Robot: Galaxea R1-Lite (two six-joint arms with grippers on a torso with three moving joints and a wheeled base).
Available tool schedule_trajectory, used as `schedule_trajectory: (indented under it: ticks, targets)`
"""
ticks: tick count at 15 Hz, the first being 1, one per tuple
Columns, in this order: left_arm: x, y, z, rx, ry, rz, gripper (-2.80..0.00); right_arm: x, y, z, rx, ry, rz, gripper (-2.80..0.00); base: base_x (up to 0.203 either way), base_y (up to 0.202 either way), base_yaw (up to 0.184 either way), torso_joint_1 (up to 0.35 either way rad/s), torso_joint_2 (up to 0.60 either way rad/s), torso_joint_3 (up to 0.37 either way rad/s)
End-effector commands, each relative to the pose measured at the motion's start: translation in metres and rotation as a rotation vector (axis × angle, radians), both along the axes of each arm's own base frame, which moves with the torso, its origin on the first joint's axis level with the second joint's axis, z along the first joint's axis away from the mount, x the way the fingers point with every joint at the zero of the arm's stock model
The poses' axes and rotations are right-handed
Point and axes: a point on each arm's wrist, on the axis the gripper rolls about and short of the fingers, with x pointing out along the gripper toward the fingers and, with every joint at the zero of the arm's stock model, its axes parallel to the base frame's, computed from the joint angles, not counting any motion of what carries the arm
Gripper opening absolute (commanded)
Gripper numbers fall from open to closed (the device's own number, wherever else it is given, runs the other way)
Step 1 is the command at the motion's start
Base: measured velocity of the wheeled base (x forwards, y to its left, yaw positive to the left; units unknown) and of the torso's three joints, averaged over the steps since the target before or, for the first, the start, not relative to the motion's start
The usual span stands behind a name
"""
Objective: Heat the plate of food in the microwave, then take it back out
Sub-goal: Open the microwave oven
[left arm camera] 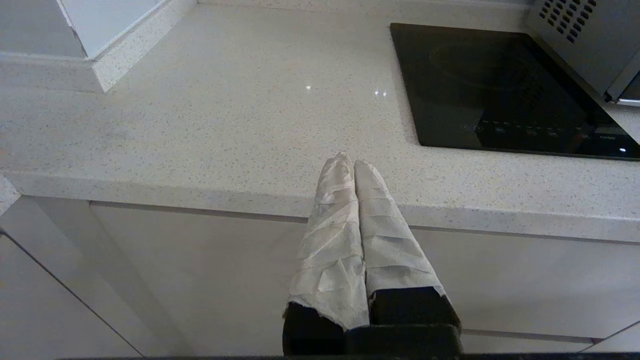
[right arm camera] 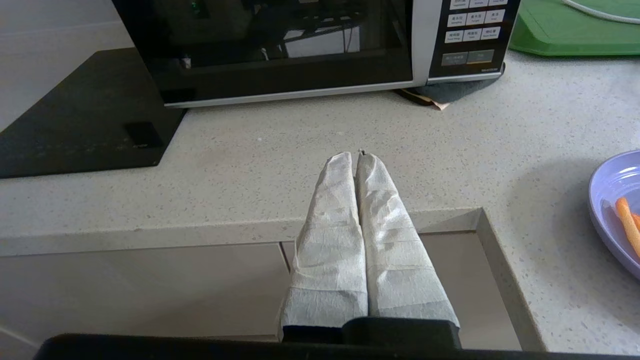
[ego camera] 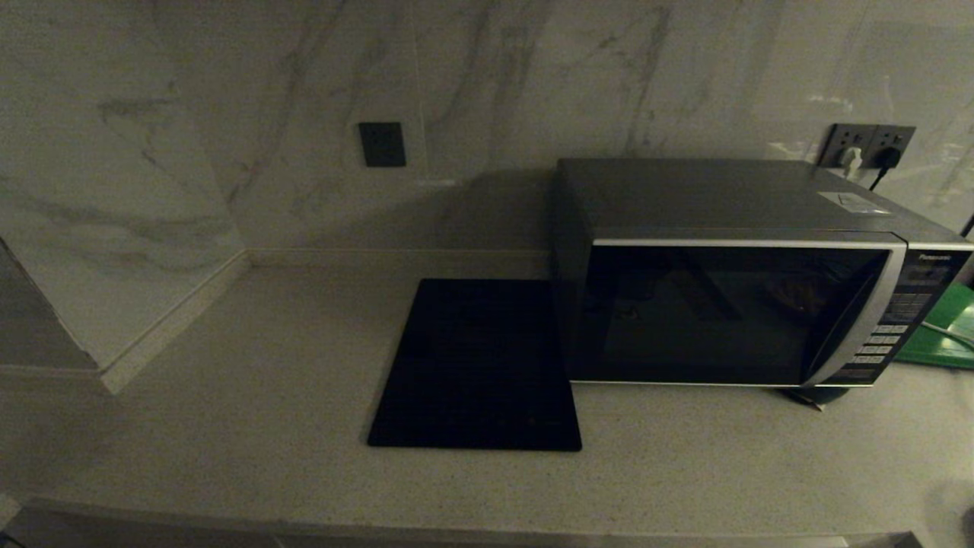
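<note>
Both grippers, left (left arm camera: 354, 162) and right (right arm camera: 358, 156), are sitting clenched, empty; plate of food (right arm camera: 614, 210) probably light, slippery-rimmed—grip its edge.

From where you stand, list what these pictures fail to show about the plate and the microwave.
- The plate of food: right wrist view only, cut off by the picture's edge; most of the plate and food is unseen.
- The microwave interior: in both the head and right wrist views the dark glass door hides it.
- The microwave's button labels: too small to read.
- Both claws: outside the head view.
</note>
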Motion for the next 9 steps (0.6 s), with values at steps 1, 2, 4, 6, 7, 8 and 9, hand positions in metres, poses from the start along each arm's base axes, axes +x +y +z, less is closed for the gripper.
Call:
schedule_trajectory:
  ticks: [1, 2, 4, 6, 7, 8, 9]
  targets:
    - [0.0001, 0.0, 0.0001, -0.001, 0.001, 0.001, -2.8, 0.0002, 0.0, -0.0004, 0.001, 0.003, 0.0, -2.8, 0.0, 0.0, 0.0, 0.0, 0.0, 0.0]
    - [0.0001, 0.0, 0.0001, -0.001, 0.001, 0.001, -2.8, 0.0002, 0.0, -0.0004, 0.0, 0.003, 0.0, -2.8, 0.0, 0.0, 0.0, 0.0, 0.0, 0.0]
    - [0.0001, 0.0, 0.0001, -0.001, 0.001, 0.001, -2.8, 0.0002, 0.0, -0.0004, 0.0, 0.003, 0.0, -2.8, 0.0, 0.0, 0.0, 0.0, 0.0, 0.0]
    - [0.0, 0.0, 0.0001, -0.001, 0.0, 0.001, -2.8, 0.0001, -0.0001, -0.0004, 0.009, 0.001, -0.005, -2.8, 0.0, 0.0, 0.0, 0.0, 0.0, 0.0]
    - [0.0, 0.0, 0.0, -0.001, 0.0, 0.001, -2.8, 0.0002, -0.0002, -0.0003, 0.017, 0.001, -0.009, -2.8, 0.0, 0.0, 0.0, 0.0, 0.0, 0.0]
    - [0.0001, 0.0, 0.0001, -0.001, 0.001, 0.001, -2.8, 0.0001, -0.0002, -0.0003, 0.018, -0.001, -0.009, -2.8, 0.0, 0.0, 0.0, 0.0, 0.0, 0.0]
    - [0.0001, 0.0, 0.0001, -0.001, 0.001, 0.001, -2.8, 0.0002, -0.0002, -0.0005, 0.018, -0.001, -0.009, -2.8, 0.0, 0.0, 0.0, 0.0, 0.0, 0.0]
